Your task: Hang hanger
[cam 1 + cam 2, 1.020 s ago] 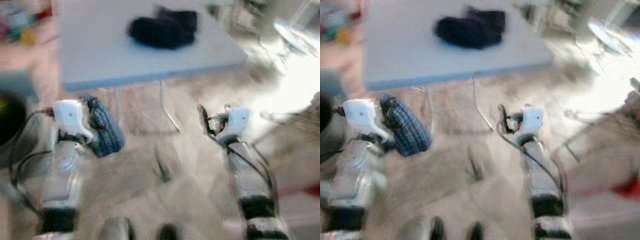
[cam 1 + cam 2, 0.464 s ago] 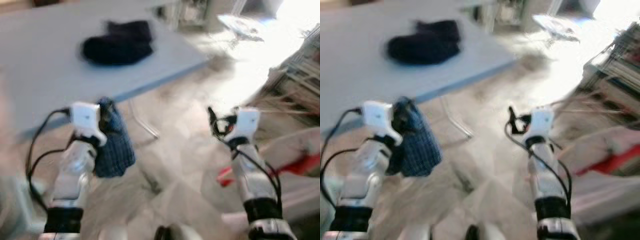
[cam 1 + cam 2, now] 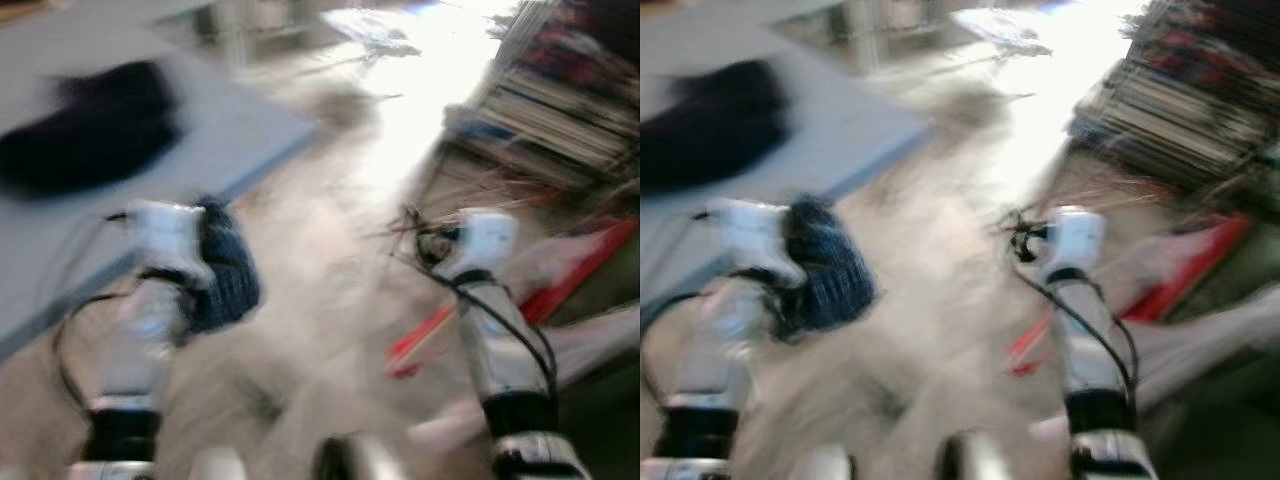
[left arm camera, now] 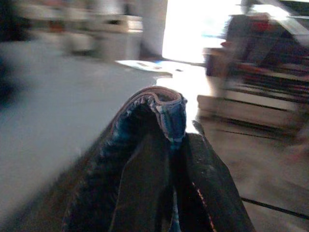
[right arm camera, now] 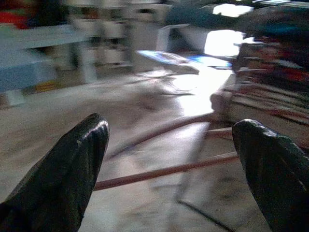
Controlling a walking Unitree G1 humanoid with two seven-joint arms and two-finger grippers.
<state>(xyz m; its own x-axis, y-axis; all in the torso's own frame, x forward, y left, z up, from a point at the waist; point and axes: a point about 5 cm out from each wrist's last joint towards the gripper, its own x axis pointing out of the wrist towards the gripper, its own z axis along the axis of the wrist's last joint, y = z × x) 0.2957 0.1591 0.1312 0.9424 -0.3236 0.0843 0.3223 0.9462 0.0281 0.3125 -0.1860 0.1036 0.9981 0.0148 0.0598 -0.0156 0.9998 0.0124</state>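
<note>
Turning away from the grey table [image 3: 230, 130]: across the last second the whole head view is sweeping rightward, so camera motion, not object motion. Table and the dark bundle [image 3: 90, 135] on it now sliding off to the left of the left gripper [image 3: 205, 250].

Left gripper: clenching a blue checked cloth [image 4: 166, 116], folded over between its 2 fingers; same cloth hanging just beside the white wrist.

Right gripper [image 5: 169, 169]: spread wide, holding nothing, red-brown bars [image 5: 159, 171] on the floor beyond the fingertips [image 5: 89, 145].

Hanger: not made out in these blurred pictures; possibly inside the cloth, cannot tell.

Coming into view ahead of the right gripper: stacked shelving [image 3: 570, 110], bright doorway glare.

Judgement: transit leg, hanging not yet begun.
</note>
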